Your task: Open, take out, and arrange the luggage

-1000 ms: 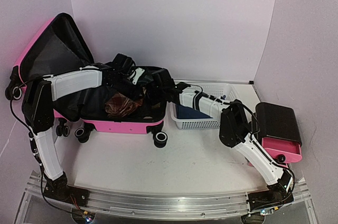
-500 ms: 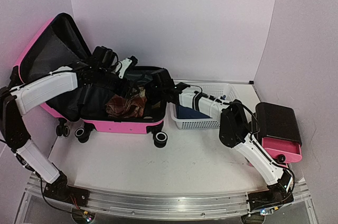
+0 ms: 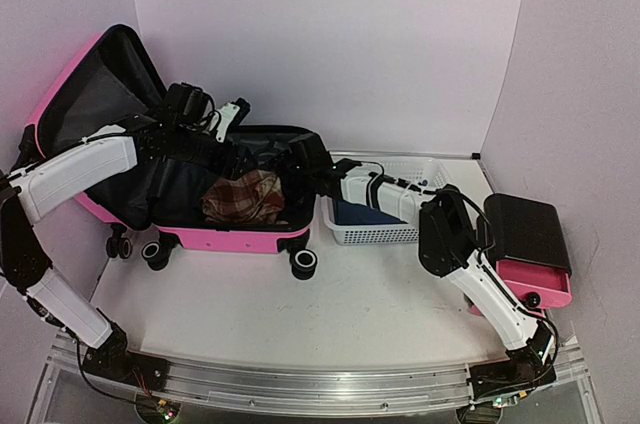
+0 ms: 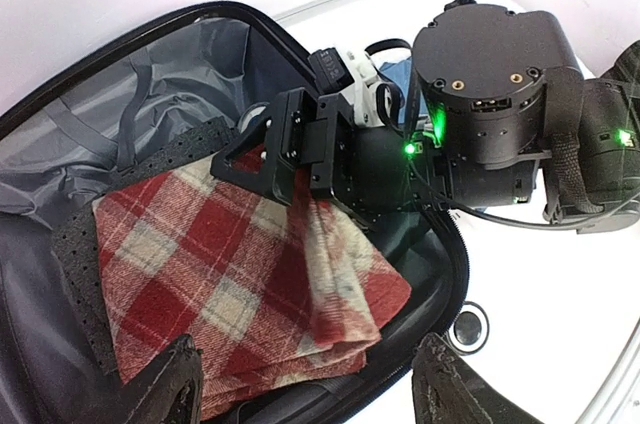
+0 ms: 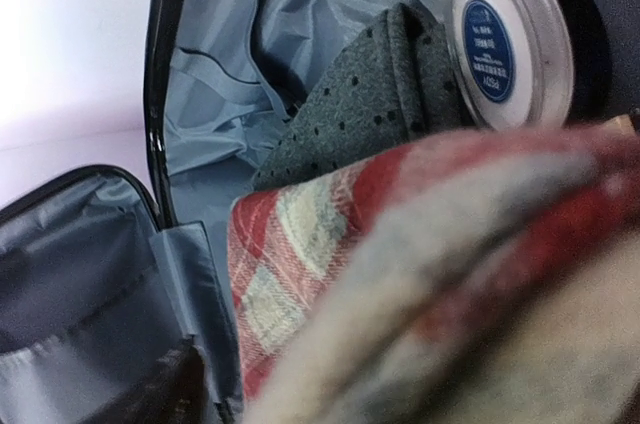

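Observation:
The luggage [image 3: 230,241] lies open, its pink lid leaning back at the left and its black lining [image 4: 60,174] exposed. A red plaid cloth [image 3: 245,196] lies folded inside. My left gripper [image 3: 228,114] hangs above the back of the case, open and empty; in its own view the left gripper [image 4: 315,369] has the plaid cloth [image 4: 220,284] below it. My right gripper [image 4: 290,154] reaches into the case from the right, open, with a raised fold of the cloth between its fingers. The plaid cloth [image 5: 300,244] fills the right wrist view, hiding one finger.
A round clear box with a blue label [image 5: 505,39] and a grey dotted fabric [image 5: 385,94] lie deeper in the case. A white mesh basket [image 3: 385,232] stands right of the case. A black cabinet with an open pink drawer [image 3: 535,279] sits at the far right.
My left gripper let go of the cloth, opened and rose toward the back left. The bunched cloth settled flatter in the case. The right jaws spread wider.

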Controlling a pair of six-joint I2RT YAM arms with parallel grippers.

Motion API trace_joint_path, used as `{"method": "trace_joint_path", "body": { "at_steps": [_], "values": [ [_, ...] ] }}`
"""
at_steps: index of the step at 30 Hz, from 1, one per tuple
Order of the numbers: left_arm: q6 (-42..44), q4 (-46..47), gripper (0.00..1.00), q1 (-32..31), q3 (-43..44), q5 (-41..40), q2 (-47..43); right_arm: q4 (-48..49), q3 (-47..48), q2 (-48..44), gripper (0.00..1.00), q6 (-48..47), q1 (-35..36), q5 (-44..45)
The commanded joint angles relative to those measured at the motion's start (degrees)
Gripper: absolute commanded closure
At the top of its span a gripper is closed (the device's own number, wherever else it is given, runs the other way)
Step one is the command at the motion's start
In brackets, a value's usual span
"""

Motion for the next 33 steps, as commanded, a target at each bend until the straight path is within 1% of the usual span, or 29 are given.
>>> {"method": "trace_joint_path", "body": {
  "at_steps": [1,3,7,8,9,11,12,15,16,17,20,21,23,29,33],
  "values": [
    [-0.64,0.81,0.28,0.35,0.24,-0.24,-0.05,3.9,-2.21,-7.43,0.14,-1.21,0.21,-0.47],
    [-0.53,0.81,0.28,0.53,0.3,-0.57,0.24,5.12,-3.57,-8.09,0.12,-1.81,0.21,-0.88],
    [-0.76,0.79,0.28,0.72,0.39,-0.35,0.72,6.83,-5.06,-9.21,0.16,-1.96,0.2,-2.05],
    [-0.85,0.82,0.28,0.72,0.41,-0.33,0.86,6.88,-5.59,-9.61,0.2,-2.04,0.21,-2.35],
    [-0.87,0.81,0.29,0.72,0.45,-0.26,0.98,6.97,-6.56,-10.35,0.28,-1.85,0.21,-2.45],
    [-0.96,0.77,0.29,0.72,0.56,-0.09,1.18,8.17,-9.68,-11.85,0.48,-1.1,0.24,-1.91],
    [-0.96,0.81,0.29,0.72,0.69,0.01,1.31,8.85,-11.06,-12.5,0.52,-0.69,0.23,-1.62],
    [-1.13,0.8,0.29,0.68,1.06,0.18,1.71,10.18,-12.6,-13.17,0.52,-0.88,0.22,-1.08],
    [-1.14,0.81,0.29,0.72,1.17,0.27,1.72,10.14,-12.57,-13.02,0.55,-0.72,0.29,-0.97],
    [-1.22,0.81,0.29,0.72,1.26,0.37,1.76,10.18,-12.5,-12.81,0.59,-0.36,0.29,-0.9],
    [-1.23,0.81,0.3,0.72,1.29,0.25,1.48,10.1,-11.12,-11.77,0.86,0.19,0.28,-1.17],
    [-1.23,0.81,0.3,0.72,1.21,0.1,1.34,10.09,-10.67,-11.37,0.93,0.47,0.26,-1.39],
    [-1.15,0.81,0.29,0.8,0.99,-0.18,1.12,10.05,-10.17,-10.99,1.0,0.58,0.23,-1.58],
    [-1.22,0.81,0.3,0.81,0.5,-1.4,0.3,9.92,-8.94,-11.13,1.0,-2.19,0.26,-2.09],
    [-1.49,0.95,0.29,0.81,0.41,-3.1,-0.53,9.38,-6.96,-11.78,1.0,-7.44,0.26,-4.74]
  ]
}}
